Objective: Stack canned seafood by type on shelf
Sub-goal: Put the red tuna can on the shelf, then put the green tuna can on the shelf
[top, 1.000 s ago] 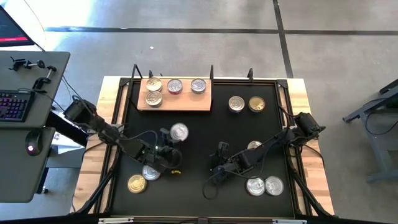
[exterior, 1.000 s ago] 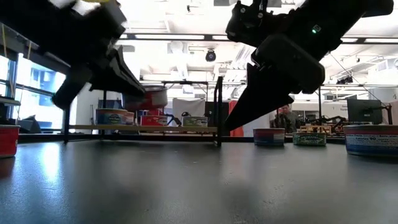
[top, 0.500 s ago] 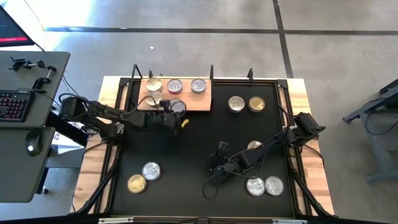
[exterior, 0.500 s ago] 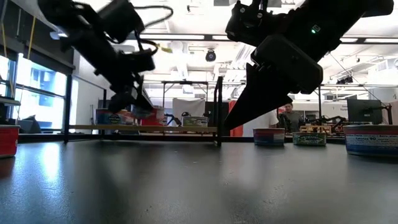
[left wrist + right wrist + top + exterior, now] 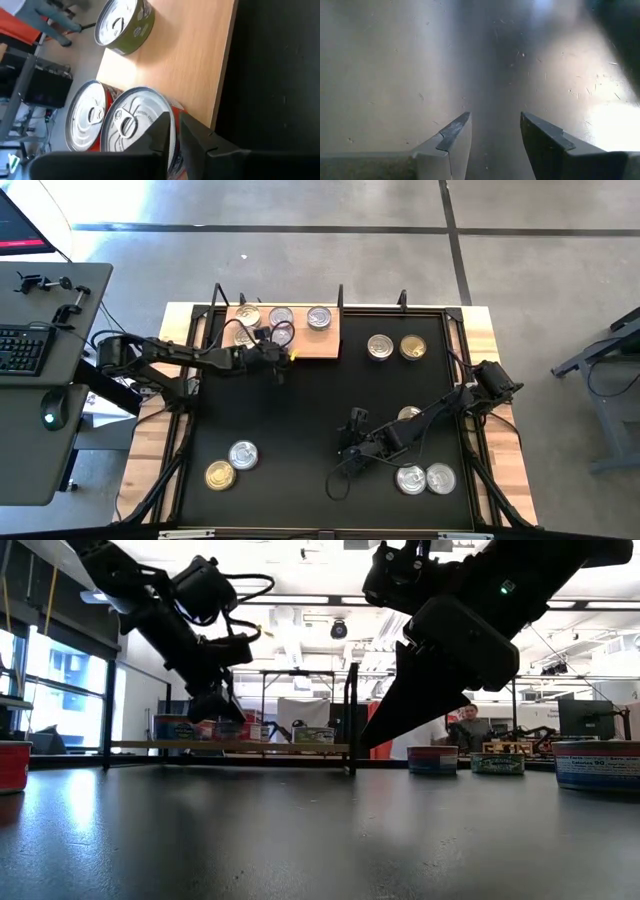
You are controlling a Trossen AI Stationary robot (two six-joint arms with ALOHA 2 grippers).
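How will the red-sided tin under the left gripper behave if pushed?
The tin looks rigid metal, so probably won't dent. Short, wide and flat on the shelf, it should slide, not tip. A second tin sits close beside it, so the left gripper may shove both.

Black table (image 5: 310,410) bears wooden shelf (image 5: 315,346) and 7 tins (image 5: 243,455).

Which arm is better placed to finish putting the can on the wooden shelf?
The left: left gripper is over the shelf at a silver-lidded can. The right gripper hangs open mid-table.
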